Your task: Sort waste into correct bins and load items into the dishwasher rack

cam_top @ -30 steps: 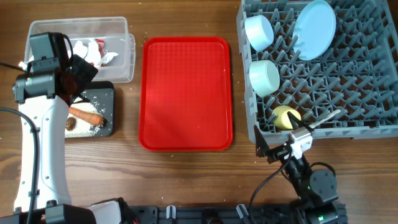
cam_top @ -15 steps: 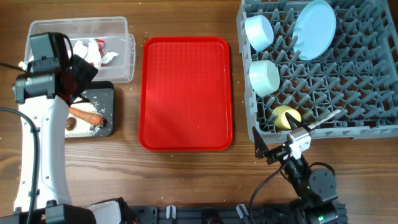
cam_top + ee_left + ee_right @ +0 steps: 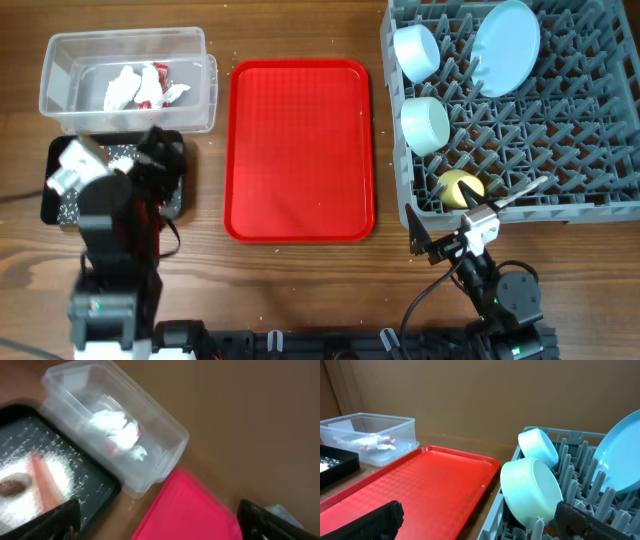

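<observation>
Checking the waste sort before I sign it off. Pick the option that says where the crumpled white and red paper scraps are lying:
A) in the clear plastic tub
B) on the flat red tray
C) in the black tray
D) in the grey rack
A: the paper scraps lie inside the clear tub, as both the overhead and left wrist views show.

I work at a desk (image 3: 300,280) of brown wood with visible grain. Behind it stands a plain brown wall (image 3: 470,395). The light is soft and even.
</observation>
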Robot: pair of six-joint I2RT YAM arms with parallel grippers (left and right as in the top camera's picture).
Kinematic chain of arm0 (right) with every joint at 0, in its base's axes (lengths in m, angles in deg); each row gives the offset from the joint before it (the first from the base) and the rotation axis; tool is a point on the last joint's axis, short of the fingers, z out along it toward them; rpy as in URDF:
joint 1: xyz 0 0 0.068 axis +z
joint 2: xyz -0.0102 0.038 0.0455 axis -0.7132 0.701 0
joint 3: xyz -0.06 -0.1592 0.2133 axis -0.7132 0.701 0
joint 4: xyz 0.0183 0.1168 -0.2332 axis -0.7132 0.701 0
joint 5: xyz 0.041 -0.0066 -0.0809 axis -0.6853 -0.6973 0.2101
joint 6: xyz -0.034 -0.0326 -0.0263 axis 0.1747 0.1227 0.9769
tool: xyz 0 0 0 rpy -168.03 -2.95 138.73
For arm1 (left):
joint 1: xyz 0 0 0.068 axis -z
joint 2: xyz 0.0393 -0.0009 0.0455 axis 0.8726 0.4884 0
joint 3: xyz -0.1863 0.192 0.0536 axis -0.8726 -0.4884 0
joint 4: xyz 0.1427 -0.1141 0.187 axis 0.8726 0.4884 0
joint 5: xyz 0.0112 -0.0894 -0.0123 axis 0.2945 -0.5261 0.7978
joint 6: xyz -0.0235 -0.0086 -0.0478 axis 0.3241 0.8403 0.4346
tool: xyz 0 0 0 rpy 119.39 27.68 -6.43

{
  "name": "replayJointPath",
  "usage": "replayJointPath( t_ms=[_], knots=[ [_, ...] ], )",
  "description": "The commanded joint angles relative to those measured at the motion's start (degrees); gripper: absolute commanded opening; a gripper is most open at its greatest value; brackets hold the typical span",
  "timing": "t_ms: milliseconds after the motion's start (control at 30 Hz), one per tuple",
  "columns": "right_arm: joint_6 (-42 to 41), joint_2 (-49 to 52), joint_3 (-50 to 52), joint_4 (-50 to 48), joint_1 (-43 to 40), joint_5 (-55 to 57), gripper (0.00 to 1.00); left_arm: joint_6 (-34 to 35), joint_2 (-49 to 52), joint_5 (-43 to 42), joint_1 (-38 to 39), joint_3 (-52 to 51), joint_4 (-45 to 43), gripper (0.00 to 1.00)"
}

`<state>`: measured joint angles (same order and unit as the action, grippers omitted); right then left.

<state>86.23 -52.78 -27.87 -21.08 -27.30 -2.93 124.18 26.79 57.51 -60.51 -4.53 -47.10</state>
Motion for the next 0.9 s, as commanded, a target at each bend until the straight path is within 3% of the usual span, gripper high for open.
replayJointPath(
  t_ms=[0, 167, 300, 600, 700, 867],
  knots=[
    [-0.6, -0.5, 0.1, -0.1, -0.2, -0.9, 1.0, -8.1, -13.9, -4.3, 0.2, -13.2, -8.2, 1.0],
    [-0.6, -0.5, 0.1, -0.1, -0.2, -0.9, 1.0, -10.9, -25.8, -6.2, 0.2, -24.8, -13.2, 1.0],
    [-0.6, -0.5, 0.1, -0.1, -0.2, -0.9, 1.0, -17.9, -31.5, -10.4, 0.2, -31.3, -19.3, 1.0],
    [-0.6, -0.5, 0.1, -0.1, -0.2, -0.9, 1.0, -18.1, -38.3, -9.3, 0.2, -39.5, -25.8, 1.0],
    [-0.6, -0.5, 0.1, -0.1, -0.2, -0.9, 1.0, -18.0, -38.3, -9.4, 0.2, -41.0, -20.2, 1.0],
    [-0.6, -0.5, 0.1, -0.1, -0.2, -0.9, 1.0, -19.2, -38.3, -10.2, 0.2, -41.0, -20.2, 1.0]
  ],
)
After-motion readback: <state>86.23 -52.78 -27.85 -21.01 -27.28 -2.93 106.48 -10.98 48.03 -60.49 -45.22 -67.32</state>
